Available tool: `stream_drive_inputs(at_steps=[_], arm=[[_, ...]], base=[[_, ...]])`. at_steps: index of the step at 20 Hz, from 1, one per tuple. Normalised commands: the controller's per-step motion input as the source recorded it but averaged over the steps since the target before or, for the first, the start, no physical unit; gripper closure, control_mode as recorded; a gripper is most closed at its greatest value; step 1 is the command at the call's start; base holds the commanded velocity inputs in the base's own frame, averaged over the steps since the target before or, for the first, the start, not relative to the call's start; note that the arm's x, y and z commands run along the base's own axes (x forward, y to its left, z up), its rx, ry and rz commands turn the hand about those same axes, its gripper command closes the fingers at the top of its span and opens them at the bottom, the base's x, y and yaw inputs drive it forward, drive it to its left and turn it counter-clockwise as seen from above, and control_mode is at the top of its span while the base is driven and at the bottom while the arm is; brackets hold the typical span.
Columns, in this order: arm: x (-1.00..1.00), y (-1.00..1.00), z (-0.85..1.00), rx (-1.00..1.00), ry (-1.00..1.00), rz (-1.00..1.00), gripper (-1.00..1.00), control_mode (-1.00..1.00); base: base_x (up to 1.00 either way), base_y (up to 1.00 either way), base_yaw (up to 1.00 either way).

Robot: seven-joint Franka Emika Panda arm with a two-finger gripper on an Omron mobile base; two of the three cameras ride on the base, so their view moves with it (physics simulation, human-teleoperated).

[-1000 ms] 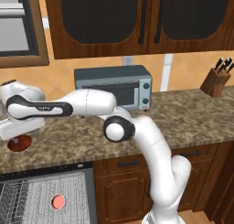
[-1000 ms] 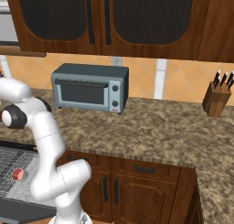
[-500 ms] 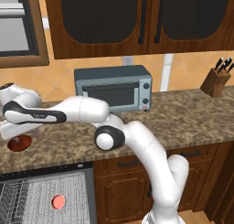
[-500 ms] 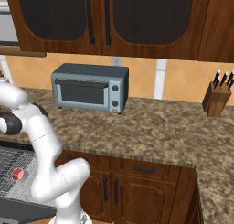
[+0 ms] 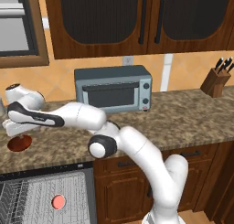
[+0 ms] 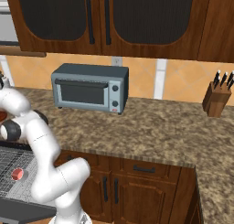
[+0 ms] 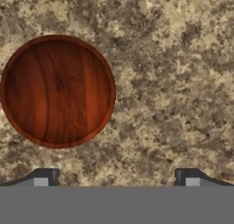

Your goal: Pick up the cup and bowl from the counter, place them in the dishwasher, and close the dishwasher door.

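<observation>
The reddish-brown bowl point(image 7: 57, 90) sits upright on the speckled counter point(image 7: 173, 81), up and left of the midline of my gripper point(image 7: 116, 179). The fingertips point(image 7: 43, 177) stand wide apart and open with only granite between them. From the left base view the gripper point(image 5: 15, 129) hangs just above the bowl point(image 5: 19, 143) at the counter's point(image 5: 183, 118) far left. The cup point(image 5: 58, 201) stands in the wire rack of the open dishwasher point(image 5: 32, 198) below, its pink-red inside facing up. In the right base view the cup point(image 6: 17, 173) sits in the rack above the lowered dishwasher door point(image 6: 27, 210).
A grey toaster oven point(image 5: 114, 88) stands at the back of the counter, right of the arm. A knife block point(image 5: 217, 81) is at the far right. Wooden cabinets hang above, and an upper frame juts out at the left point(image 5: 18, 58).
The arm's elbow has sunk and drawn left, stretching the forearm lower over the counter. The hand stays above the bowl. The jaws remain wide apart.
</observation>
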Motion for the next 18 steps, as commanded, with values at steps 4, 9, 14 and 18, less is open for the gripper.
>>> stream_drive_inputs(at_steps=[4, 9, 14, 18], arm=[[0.34, 0.12, -0.29, 0.01, -0.03, -0.06, -1.00, -1.00], [0.17, 0.13, -0.33, 0.00, -0.07, -0.05, -1.00, -1.00], [0.02, 0.23, -0.15, 0.00, -0.08, -0.01, -1.00, -1.00], [0.00, 0.09, -0.12, 0.00, -0.03, 0.00, -1.00, -1.00]], base=[[0.00, 0.00, 0.00], [0.00, 0.00, 0.00], [0.00, 0.00, 0.00], [0.00, 0.00, 0.00]])
